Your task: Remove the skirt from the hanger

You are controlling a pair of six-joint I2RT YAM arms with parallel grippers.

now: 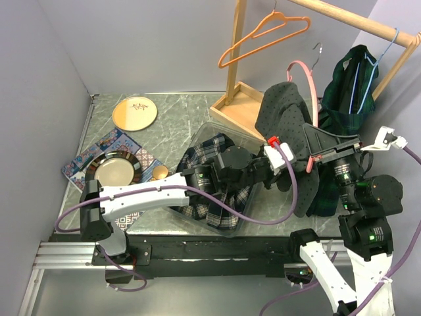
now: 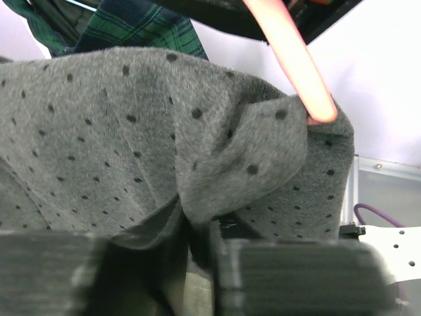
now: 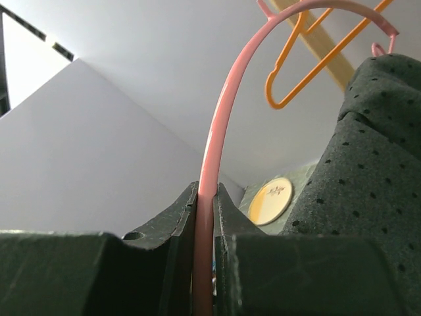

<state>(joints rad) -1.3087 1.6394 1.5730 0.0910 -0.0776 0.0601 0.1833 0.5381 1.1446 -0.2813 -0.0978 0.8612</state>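
Note:
A grey dotted skirt [image 1: 286,112] hangs over a pink hanger [image 1: 310,82], held up above the table right of centre. My right gripper [image 1: 316,150] is shut on the hanger's lower arm; in the right wrist view the pink rod [image 3: 214,151] runs up between my closed fingers [image 3: 177,217], with the skirt [image 3: 362,184] to its right. My left gripper [image 1: 279,157] is at the skirt's left edge. In the left wrist view the grey fabric [image 2: 131,131] fills the frame and a fold of it is pinched between my fingers [image 2: 296,270]; the hanger's end [image 2: 299,72] pokes out above.
A clear bin [image 1: 204,135] holding a plaid garment [image 1: 210,184] sits under my left arm. A wooden rack [image 1: 240,102] stands behind with an orange hanger [image 1: 263,36] and a green plaid garment [image 1: 352,92]. Two plates [image 1: 135,113] [image 1: 118,172] lie at the left.

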